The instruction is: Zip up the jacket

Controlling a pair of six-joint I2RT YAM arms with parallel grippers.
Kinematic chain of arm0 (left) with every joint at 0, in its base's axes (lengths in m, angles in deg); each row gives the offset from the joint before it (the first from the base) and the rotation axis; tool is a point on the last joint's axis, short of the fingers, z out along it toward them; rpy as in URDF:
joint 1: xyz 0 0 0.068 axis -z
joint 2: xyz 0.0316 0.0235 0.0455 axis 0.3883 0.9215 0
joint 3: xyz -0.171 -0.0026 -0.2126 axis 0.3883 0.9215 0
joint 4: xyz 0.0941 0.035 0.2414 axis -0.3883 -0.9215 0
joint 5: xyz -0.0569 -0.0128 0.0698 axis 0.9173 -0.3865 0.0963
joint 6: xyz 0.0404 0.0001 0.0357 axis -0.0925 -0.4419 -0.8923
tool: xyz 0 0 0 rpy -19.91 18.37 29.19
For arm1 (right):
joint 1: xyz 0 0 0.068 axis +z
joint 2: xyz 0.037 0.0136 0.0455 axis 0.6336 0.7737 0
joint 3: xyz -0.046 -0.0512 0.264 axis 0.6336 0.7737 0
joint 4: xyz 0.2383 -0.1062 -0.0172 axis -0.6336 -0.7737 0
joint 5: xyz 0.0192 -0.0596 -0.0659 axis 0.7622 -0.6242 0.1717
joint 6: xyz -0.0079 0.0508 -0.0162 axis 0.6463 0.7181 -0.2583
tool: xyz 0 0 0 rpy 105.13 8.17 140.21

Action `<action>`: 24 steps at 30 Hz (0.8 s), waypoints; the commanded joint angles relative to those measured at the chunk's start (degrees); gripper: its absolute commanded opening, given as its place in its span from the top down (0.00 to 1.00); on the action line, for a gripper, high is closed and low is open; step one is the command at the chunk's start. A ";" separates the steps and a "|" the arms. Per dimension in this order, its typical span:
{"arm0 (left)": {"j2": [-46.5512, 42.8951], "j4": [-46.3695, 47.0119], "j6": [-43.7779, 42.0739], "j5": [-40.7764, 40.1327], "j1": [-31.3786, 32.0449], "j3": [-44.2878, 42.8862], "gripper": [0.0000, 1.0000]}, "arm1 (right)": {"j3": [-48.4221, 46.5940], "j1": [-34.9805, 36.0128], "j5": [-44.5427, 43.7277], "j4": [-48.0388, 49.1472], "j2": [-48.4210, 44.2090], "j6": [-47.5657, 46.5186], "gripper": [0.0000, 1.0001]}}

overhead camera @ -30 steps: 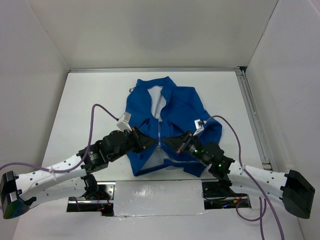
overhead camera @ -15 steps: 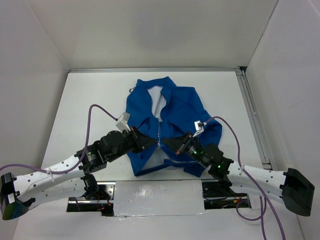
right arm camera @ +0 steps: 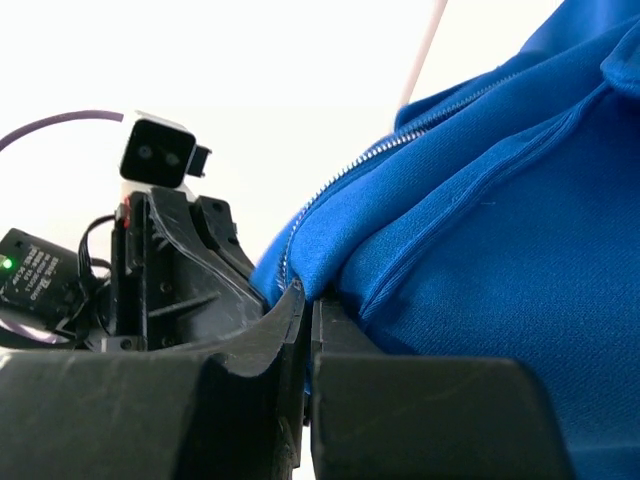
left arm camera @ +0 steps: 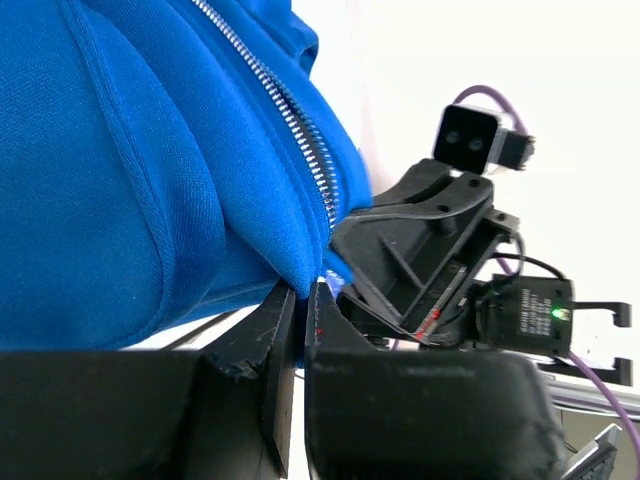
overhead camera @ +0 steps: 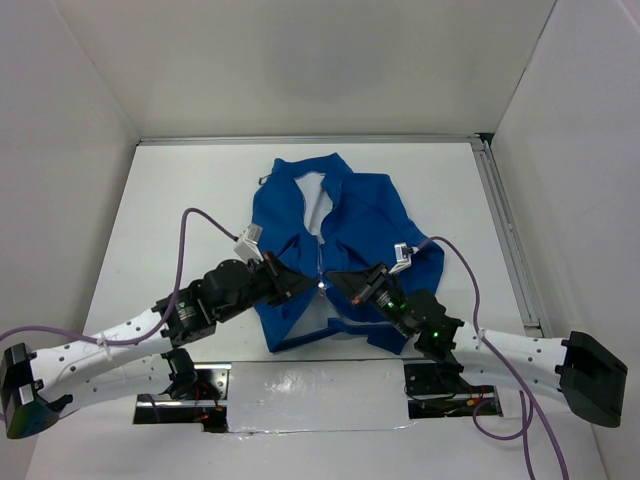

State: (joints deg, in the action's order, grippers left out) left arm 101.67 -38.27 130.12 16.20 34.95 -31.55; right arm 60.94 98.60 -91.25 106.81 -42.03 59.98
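Note:
The royal-blue jacket [overhead camera: 365, 225] lies on the white table, collar to the far side, its silvery zipper [overhead camera: 319, 255] down the middle. My left gripper [overhead camera: 308, 285] is shut on the jacket's left front edge near the lower zipper; the left wrist view shows blue fabric [left arm camera: 150, 170] pinched between its fingertips [left arm camera: 285, 300] and the zipper teeth [left arm camera: 300, 140] above. My right gripper [overhead camera: 333, 279] is shut on the right front edge; the right wrist view shows blue fabric [right arm camera: 480, 210] clamped at its fingertips [right arm camera: 300, 300]. The two grippers face each other, almost touching.
White walls close in the table on three sides. A metal rail [overhead camera: 505, 235] runs along the right edge. A reflective strip [overhead camera: 310, 385] crosses the near edge between the arm bases. Purple cables [overhead camera: 195, 225] loop over both arms.
Both grippers have stayed nearly in place at the lower zipper, holding the jacket's front edges. The jacket's hem looks the same.

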 commanded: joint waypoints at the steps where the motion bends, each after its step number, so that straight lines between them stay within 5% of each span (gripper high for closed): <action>1: 1.80 3.01 1.17 10.62 1.09 -1.46 1.00 | -1.69 -0.31 -6.06 7.91 0.87 0.04 1.00; 6: 3.39 2.31 0.64 11.43 1.09 -3.04 1.00 | -1.70 -0.31 -4.56 5.46 1.41 0.56 1.00; 15: 0.22 1.60 0.03 8.35 1.17 -2.25 0.79 | -1.69 -0.22 0.36 -6.49 -7.38 -2.25 1.00; 24: 1.54 4.24 -2.87 10.81 1.09 -3.22 0.63 | -2.92 -0.31 5.20 -3.60 -3.87 -5.68 1.00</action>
State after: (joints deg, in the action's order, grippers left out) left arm 103.16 -38.46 128.61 23.34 35.33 -32.14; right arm 60.74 98.45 -87.42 100.13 -46.62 56.39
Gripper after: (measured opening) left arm 0.361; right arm 0.026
